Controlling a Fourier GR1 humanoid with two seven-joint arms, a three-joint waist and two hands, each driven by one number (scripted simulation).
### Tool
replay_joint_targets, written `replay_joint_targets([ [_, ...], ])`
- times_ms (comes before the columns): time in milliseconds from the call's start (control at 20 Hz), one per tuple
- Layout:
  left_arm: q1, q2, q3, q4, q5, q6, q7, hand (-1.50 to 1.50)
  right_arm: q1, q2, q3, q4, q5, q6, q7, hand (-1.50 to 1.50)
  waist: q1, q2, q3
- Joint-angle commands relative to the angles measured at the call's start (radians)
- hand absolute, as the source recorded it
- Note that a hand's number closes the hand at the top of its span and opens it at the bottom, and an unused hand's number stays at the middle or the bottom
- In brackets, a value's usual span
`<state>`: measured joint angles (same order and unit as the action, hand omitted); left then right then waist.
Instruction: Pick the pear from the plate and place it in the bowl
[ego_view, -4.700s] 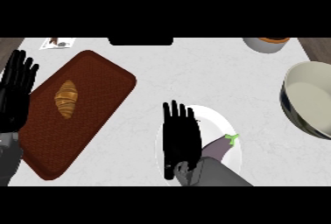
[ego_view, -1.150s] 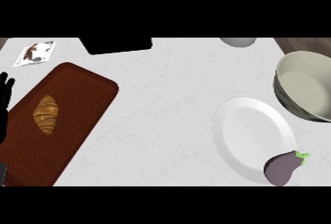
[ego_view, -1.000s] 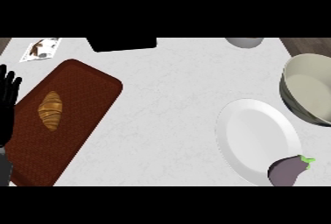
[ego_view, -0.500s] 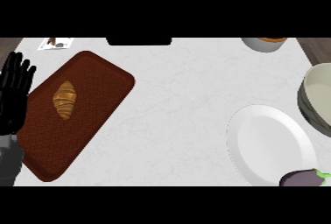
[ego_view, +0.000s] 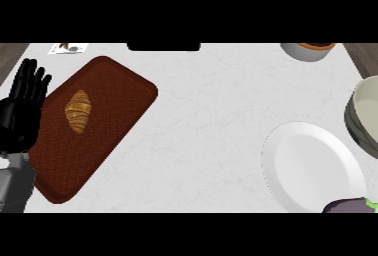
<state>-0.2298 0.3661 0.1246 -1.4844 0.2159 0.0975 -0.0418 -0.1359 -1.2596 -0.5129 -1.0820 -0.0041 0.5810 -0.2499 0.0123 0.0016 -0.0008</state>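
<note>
One left hand (ego_view: 21, 112) rests open beside the brown tray (ego_view: 111, 100); no writing is legible.

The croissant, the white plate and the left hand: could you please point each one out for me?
croissant (ego_view: 77, 111), head view, middle of the pastry.
white plate (ego_view: 310, 165), head view, bare centre of the plate.
left hand (ego_view: 18, 117), head view, on the palm.
</note>
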Motion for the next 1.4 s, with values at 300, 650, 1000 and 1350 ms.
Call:
replay_joint_targets([
  [300, -0.061, 0.025, 0.021, -0.055, 0.008, -0.005, 0.107, 0.0, -0.162, 0.256, 0.264, -0.095, 0.145, -0.169, 0.167, 1.5, 0.01, 0.001, 0.001],
  [650, -0.033, 0.002, 0.04, 0.061, -0.012, -0.044, -0.021, 0.0, -0.247, 0.36, 0.346, 0.036, 0.312, -0.295, 0.285, 1.5, 0.004, 0.004, 0.001],
  [1000, -0.059, 0.011, 0.052, 0.018, -0.003, -0.042, 0.026, 0.0, -0.335, 0.497, 0.266, 0.22, 0.215, -0.31, 0.221, -1.5, 0.002, 0.002, 0.002],
  [1350, 0.03, -0.002, 0.054, -0.05, -0.015, -0.033, 0.02, 0.0, -0.314, 0.561, 0.124, 0.294, 0.144, -0.487, 0.021, -1.5, -0.001, -0.001, 0.002],
])
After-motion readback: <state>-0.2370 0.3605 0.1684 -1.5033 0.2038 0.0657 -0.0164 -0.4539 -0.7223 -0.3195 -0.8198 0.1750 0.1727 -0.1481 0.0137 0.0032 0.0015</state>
